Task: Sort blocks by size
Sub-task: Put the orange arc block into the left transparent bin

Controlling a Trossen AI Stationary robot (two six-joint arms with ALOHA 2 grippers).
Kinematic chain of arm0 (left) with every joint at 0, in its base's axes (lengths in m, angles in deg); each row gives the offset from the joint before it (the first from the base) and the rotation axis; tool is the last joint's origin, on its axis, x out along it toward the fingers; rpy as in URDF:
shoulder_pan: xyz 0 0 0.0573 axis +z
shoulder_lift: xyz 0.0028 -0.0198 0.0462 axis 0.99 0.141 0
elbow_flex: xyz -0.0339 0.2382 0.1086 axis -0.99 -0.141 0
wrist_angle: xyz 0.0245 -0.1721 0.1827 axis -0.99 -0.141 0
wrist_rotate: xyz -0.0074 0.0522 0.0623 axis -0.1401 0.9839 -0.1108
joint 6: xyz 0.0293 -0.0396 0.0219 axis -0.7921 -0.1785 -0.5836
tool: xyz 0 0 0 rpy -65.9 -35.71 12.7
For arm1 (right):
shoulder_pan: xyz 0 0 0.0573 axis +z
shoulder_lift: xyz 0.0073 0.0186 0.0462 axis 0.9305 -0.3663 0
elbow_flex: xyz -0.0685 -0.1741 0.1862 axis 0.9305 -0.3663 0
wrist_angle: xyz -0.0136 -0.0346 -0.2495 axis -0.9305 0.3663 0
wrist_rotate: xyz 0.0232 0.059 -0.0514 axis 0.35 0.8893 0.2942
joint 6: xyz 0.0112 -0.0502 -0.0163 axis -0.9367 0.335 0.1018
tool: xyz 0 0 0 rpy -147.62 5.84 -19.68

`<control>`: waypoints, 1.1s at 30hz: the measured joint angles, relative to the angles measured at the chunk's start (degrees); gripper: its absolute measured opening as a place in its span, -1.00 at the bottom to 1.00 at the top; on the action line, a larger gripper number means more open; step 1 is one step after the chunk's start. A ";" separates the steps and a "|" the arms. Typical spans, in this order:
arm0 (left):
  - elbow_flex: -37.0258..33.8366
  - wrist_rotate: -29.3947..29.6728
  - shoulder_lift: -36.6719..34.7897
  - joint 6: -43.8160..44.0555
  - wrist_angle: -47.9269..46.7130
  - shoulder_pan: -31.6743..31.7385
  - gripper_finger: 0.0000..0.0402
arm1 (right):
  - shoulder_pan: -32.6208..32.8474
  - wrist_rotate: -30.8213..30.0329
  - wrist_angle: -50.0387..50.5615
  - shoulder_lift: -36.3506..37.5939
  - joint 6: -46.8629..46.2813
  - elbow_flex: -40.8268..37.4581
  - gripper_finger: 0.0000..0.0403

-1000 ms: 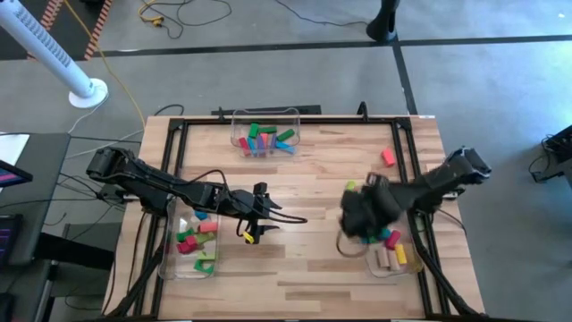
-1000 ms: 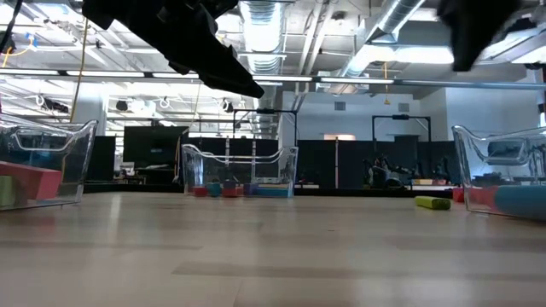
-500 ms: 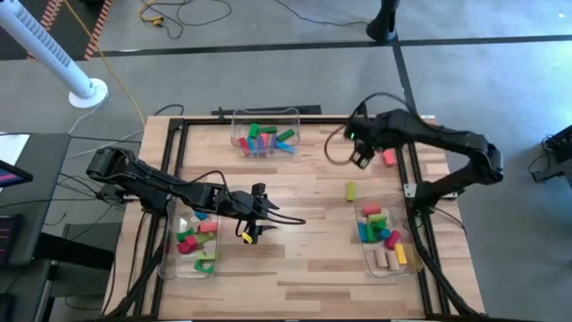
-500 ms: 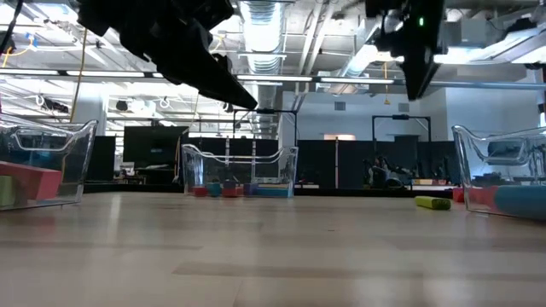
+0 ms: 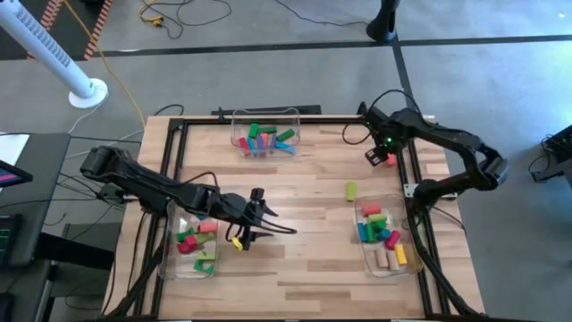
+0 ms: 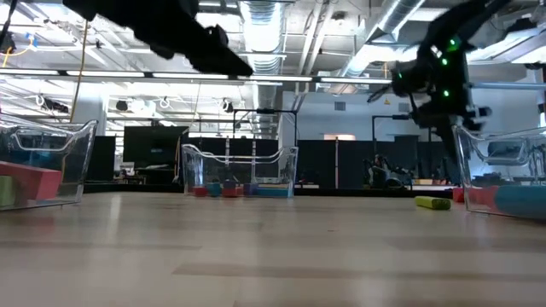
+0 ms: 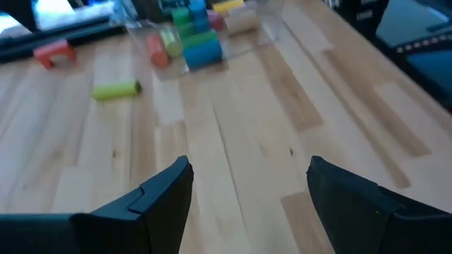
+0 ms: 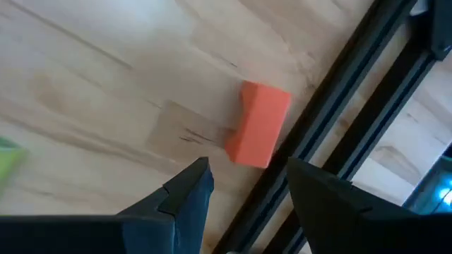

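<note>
Right gripper [image 5: 376, 156] hangs above the far right part of the table, fingers spread apart with nothing between them. In its wrist view the two dark, smooth-faced fingers [image 8: 185, 204] frame a small red-orange block [image 8: 257, 124] with a notch cut into one long side. That block lies flat on the pale wood, just beside the black metal rail [image 8: 332, 134] along the table's edge. From above the same red block [image 5: 388, 158] sits close under the gripper, near the right frame.

A short yellow-green cylinder [image 5: 351, 190] lies alone on the boards between the red block and the right-hand bin. In the low view it shows as a small rounded bar [image 6: 432, 203] lying on its side.

Left gripper [image 5: 248, 231] is over the middle of the table, beside the left bin, its fingers wide apart and empty. Its wrist view looks across the planks to the green cylinder [image 7: 116, 89] and the red block [image 7: 54, 52].

Three clear, thin-walled plastic bins hold the other blocks. The far bin [image 5: 265, 115] holds green, pink, red and blue bars. The left bin [image 5: 172, 262] holds red, green and pink pieces, one an arch. The right bin [image 5: 365, 256] holds green, red and blue pieces at its far end and tan and yellow ones nearer.

The tabletop [image 5: 304, 259] is butcher-block wood in light strips, with visible grain and a matte finish. No writing can be read anywhere.
</note>
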 joint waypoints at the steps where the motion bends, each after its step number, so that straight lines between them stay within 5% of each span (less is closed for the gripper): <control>1: 0.00 0.00 -0.69 0.25 0.02 0.00 0.33 | -1.08 0.77 -1.48 0.00 0.56 -1.32 0.10; 15: 0.00 -0.31 -5.99 3.63 -2.78 -1.86 0.33 | -4.90 4.14 -9.08 0.72 3.79 -5.26 0.28; 33: 0.00 0.00 -5.99 4.43 -4.16 -2.89 0.33 | -3.28 1.37 -19.31 0.72 -8.36 -12.75 0.30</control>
